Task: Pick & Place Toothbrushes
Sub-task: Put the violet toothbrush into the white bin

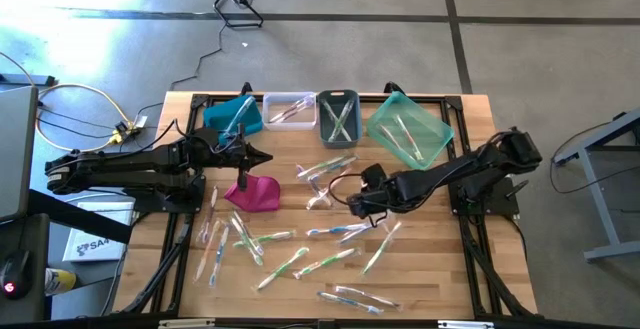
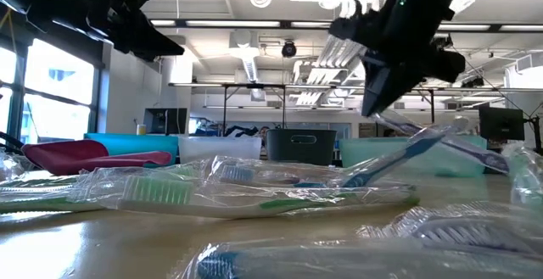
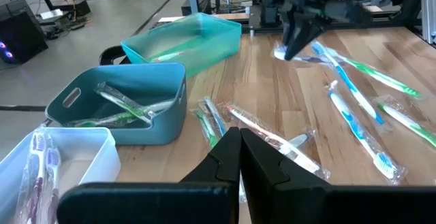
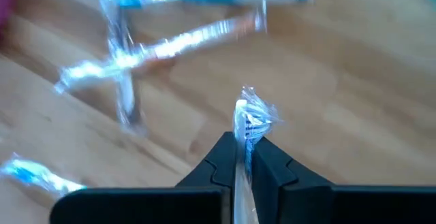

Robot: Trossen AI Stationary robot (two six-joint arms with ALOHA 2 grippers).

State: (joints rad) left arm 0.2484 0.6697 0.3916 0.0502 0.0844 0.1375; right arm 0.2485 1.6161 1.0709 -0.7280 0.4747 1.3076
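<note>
While the left tool (image 1: 262, 156) waits pinched shut and empty near the blue bin (image 1: 232, 115), the right tool (image 1: 356, 206) works mid-tabletop among scattered toothbrushes (image 1: 283, 265). Low down, a blue-handled toothbrush (image 2: 399, 162) tilts upward. Wrist-cam: jaws clamp another toothbrush's wrapped head end (image 4: 249, 118), which looks light and slippery; gripping the stiff handle seems safer.

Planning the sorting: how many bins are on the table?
4, along the table's far edge, left to right from above: blue bin, clear bin, grey bin, teal bin. None looks hidden.
</note>
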